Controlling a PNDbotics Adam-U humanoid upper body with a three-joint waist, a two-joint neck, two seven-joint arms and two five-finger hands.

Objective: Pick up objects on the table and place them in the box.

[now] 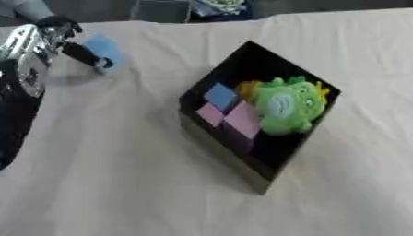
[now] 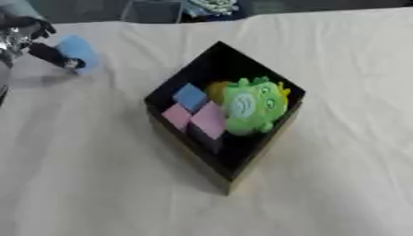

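A black open box (image 1: 251, 62) sits turned like a diamond on the table, right of centre. Inside it lie a green plush toy (image 1: 286, 105), a small blue block (image 1: 220, 95), two pink blocks (image 1: 242, 120) and a bit of something yellow-orange (image 1: 246, 87) behind the plush. At the upper left, my left hand (image 1: 36, 44) holds a light blue block (image 1: 105, 48) above the cloth. A black finger (image 1: 83, 54) lies across its front, and the rest of the grip is hidden. The block is well left of the box. My right hand shows in neither view.
A cream cloth (image 1: 121, 184) with some folds covers the table. My dark left forearm (image 1: 12, 120) runs down the left edge. Beyond the far edge stand a dark container (image 1: 161, 10) and a pale bundle (image 1: 218, 4).
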